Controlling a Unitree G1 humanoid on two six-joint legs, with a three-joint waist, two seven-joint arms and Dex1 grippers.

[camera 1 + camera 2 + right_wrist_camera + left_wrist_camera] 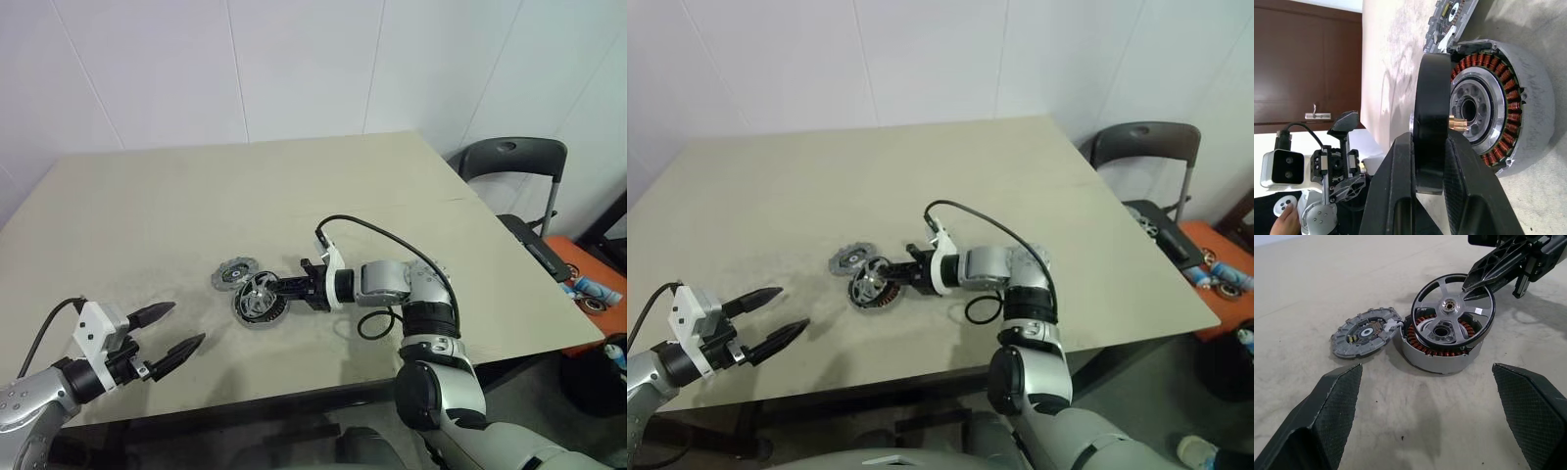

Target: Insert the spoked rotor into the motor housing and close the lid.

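Right tool [1429,161]: fingers closed narrowly on the rim of the spoked rotor [1454,308], one finger on each face of the wheel. The rotor is held tilted, its lower edge touching or just above the open mouth of the motor housing [1437,360]; contact cannot be confirmed. Its hub axis leans away from vertical, toward the left tool, and its flat face is angled over the copper windings.

Right arm: forearm extended low across the tabletop [294,186], with the tool pointing from 3 o'clock toward 9 o'clock in the head view and slightly downward.

Left tool [167,331]: fingers spread fully, holding nothing and touching nothing. It hangs over the near tabletop edge at roughly 8 o'clock from the housing, well apart from it, fingers aimed toward the parts.

Motor housing: upright on the tabletop near centre, open side up.

Lid [1365,332]: flat on the tabletop, just beside the housing at its 10 o'clock in the head view, inner face with dark slots upward.
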